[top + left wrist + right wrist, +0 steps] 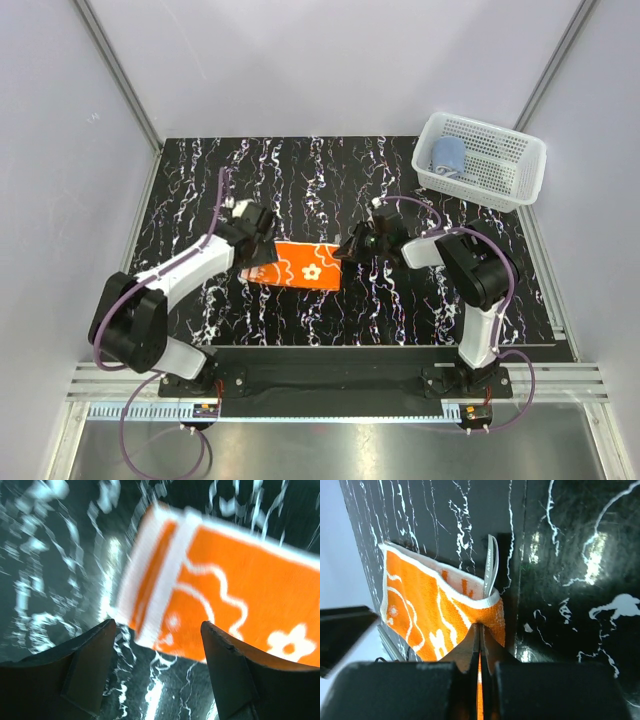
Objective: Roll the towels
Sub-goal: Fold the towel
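While the right gripper point(480, 630) is pinched tight on the right end of the orange towel point(305, 266), the left gripper point(157, 626) has its fingers apart and holds nothing; they sit just short of the towel's left end, and the view is too blurred to call contact. The towel's long axis runs left-right across the black marbled table point(200, 180), slightly tilted, between both grippers. It is folded, bright orange, with white flower and swirl outlines and a white border band at the left end. The blue towel point(449, 155) looks rolled and sits in the white basket point(510, 180) at the far right corner.
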Action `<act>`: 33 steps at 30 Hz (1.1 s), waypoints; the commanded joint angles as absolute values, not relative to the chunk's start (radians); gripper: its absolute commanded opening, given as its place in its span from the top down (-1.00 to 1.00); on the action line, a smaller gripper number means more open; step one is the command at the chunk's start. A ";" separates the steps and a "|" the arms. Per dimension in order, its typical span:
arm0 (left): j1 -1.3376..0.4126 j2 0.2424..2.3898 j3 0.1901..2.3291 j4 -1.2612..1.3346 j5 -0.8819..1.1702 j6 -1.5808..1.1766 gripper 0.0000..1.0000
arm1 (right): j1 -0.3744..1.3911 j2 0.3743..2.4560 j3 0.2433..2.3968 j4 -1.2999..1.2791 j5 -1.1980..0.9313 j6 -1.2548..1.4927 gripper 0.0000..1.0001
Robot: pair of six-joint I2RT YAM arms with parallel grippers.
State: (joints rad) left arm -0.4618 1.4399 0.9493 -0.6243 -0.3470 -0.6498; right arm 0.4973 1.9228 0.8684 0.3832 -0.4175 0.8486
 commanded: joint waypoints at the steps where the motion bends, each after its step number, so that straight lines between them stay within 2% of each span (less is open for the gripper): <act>1: -0.486 1.425 0.865 -0.494 -0.279 -0.689 -0.47 | 0.502 1.921 0.830 0.439 -0.413 0.868 1.00; 7: -0.486 1.518 0.836 -0.425 -0.262 -0.687 -0.46 | 0.502 1.790 0.735 0.252 -0.241 0.857 1.00; 17: -0.485 1.657 0.873 -0.397 -0.282 -0.660 -0.43 | 0.503 1.652 0.646 0.150 -0.190 0.861 1.00; 25: -0.460 1.647 0.931 -0.495 -0.377 -0.650 -0.46 | 0.503 1.618 0.681 0.041 -0.123 0.822 1.00; 33: -0.410 1.569 0.991 -0.573 -0.428 -0.634 -0.58 | 0.503 1.641 0.701 0.023 -0.124 0.815 1.00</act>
